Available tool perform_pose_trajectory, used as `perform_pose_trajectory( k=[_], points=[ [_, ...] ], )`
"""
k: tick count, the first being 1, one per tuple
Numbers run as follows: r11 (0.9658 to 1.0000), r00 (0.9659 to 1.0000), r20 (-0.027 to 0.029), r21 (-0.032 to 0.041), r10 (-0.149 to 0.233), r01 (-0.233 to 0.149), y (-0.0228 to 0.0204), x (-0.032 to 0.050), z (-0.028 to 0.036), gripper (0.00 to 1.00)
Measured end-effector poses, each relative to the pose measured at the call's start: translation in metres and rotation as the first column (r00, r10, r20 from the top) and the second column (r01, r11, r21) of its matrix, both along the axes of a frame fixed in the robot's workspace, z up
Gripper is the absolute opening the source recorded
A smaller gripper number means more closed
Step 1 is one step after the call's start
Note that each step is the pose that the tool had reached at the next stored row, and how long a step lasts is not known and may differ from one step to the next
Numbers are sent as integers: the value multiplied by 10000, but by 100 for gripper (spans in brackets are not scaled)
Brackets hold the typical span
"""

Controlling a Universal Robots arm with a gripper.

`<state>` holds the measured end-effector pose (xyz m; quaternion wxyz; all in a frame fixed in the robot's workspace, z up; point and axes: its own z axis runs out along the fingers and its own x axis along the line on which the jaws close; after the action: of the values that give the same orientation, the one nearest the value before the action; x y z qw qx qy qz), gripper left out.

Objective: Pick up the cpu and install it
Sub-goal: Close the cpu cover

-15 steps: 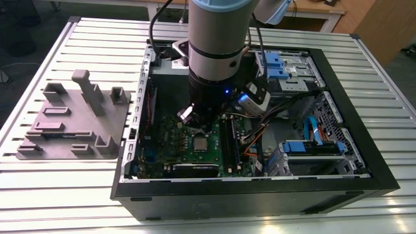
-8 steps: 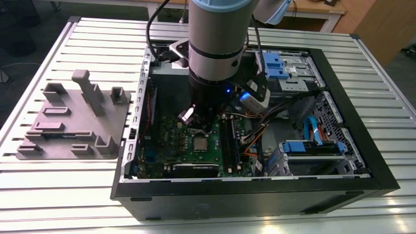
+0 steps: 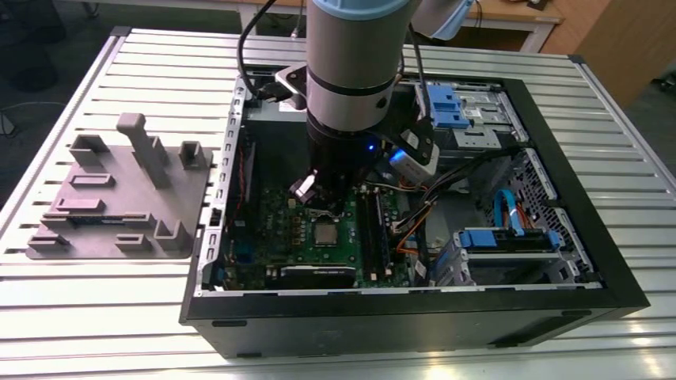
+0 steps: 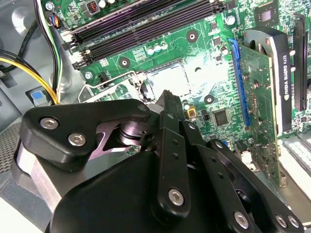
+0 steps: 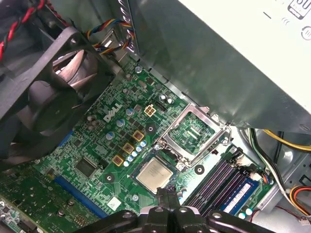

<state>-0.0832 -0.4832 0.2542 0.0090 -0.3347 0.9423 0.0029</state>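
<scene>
Pincer (image 5: pixel 166 191) of mine hangs closed and empty close over the cpu (image 5: pixel 154 174), which lies flat in the green motherboard's (image 5: pixel 99 143) socket, just below the exterior view's centre, with the hinged metal frame (image 5: pixel 192 130) flipped open beside it.

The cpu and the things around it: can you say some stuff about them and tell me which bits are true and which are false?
1. The cpu lies flat on the green motherboard. True.
2. The metal socket frame is shut over the cpu. False: it is flipped open beside the cpu.
3. The grey fixture tray sits inside the computer case. False: it lies on the table outside the case, at the exterior view's left.
4. The arm reaches down into the open computer case. True.
5. The gripper holds the cpu. False: the cpu lies on the motherboard, not between the fingers.
</scene>
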Motion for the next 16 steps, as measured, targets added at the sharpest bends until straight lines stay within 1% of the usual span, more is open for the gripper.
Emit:
perform_pose_trajectory(
  k=[3,5,8,10,11,12,13,15,16],
  points=[
    [10000,10000,0,0,9,-9,0,0,0,10],
    [9999,9999,-1,0,141,-141,0,0,0,10],
    [9978,9978,0,0,668,-668,0,0,-3,10],
    [9946,9946,-1,-1,1040,-1040,0,0,-4,10],
    [9932,9932,1,19,1166,-1166,0,2,-5,10],
    [9925,9926,10,101,1218,-1218,-1,11,-5,10],
    [9920,9922,24,233,1244,-1244,0,22,-6,10],
    [9901,9919,65,597,1270,-1272,0,47,-6,10],
    [9889,9918,82,748,1278,-1281,0,64,-6,10]
  ],
)
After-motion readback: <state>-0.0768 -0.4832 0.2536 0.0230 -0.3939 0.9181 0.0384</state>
